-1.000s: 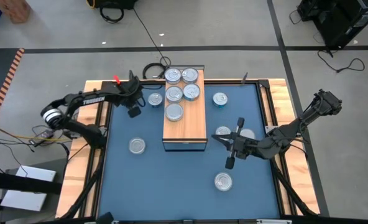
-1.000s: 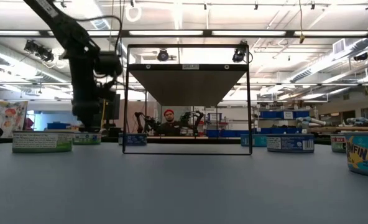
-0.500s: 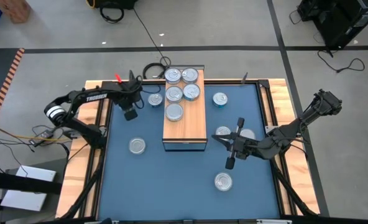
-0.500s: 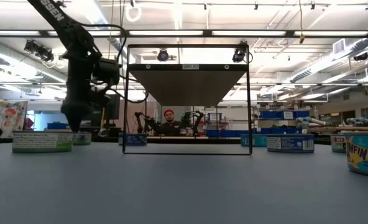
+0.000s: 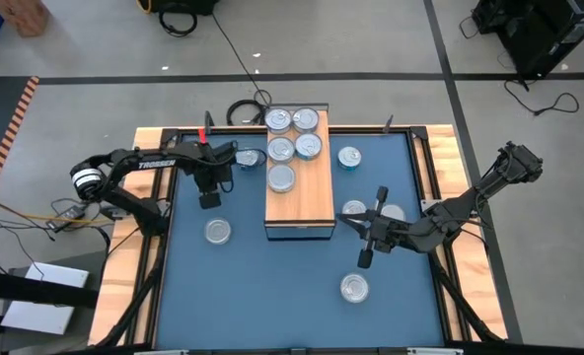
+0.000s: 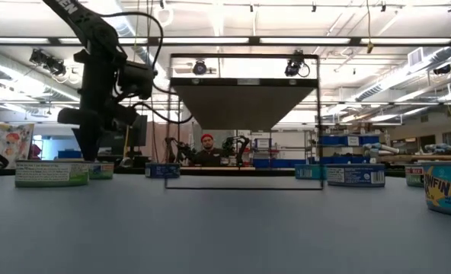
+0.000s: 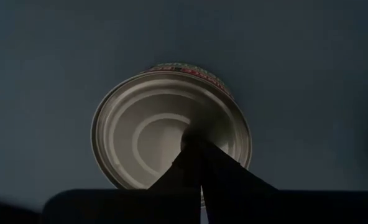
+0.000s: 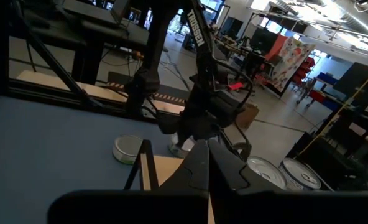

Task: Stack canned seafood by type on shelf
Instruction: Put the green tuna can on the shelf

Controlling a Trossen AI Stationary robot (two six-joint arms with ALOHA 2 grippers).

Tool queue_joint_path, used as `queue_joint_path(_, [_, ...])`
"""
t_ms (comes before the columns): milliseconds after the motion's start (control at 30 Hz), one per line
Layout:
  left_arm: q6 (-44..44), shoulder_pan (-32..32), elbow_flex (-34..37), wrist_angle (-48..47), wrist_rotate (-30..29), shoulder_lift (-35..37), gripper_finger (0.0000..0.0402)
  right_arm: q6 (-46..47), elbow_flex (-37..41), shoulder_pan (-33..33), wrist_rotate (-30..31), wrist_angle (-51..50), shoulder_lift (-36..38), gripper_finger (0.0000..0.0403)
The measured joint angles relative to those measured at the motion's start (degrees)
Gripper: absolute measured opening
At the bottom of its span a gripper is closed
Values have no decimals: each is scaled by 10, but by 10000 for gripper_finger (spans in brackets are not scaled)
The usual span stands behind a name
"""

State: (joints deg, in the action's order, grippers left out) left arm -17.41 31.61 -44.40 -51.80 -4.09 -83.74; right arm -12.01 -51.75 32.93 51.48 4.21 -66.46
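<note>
I am hovering the left gripper (image 5: 210, 200), fingers pressed together, over the tin (image 7: 171, 132) on the bench beside the shelf (image 5: 300, 193), so I should spread them before descending; the right gripper (image 5: 363, 261) is waiting closed.

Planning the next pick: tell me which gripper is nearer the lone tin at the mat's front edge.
Right. The right gripper hangs just behind that tin; the left gripper is far across the mat, beside the shelf.

Tins: we see small flat round metal cans (image 5: 282, 177) with shiny ribbed silver lids.
Shelf: long block (image 5: 307, 203) of light-brown wood-grain, smooth, matt.
Mat: our blue table mat (image 5: 272, 281), matt, faintly textured.
</note>
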Motion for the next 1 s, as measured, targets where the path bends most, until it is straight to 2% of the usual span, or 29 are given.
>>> queue_joint_path(200, [62, -29, 2, -26, 10, 8, 1, 0, 0, 0, 0, 0, 0, 4])
queue_joint_path(667, [177, -29, 6, -105, -4, 26, 0, 0, 0, 0, 0, 0, 0, 4])
queue_joint_path(833, [197, -41, 6, -121, 24, 26, 0, 0, 0, 0, 0, 0, 0, 4])
queue_joint_path(1000, [210, -82, 6, -133, 57, 27, 0, 0, 0, 0, 0, 0, 0, 4])
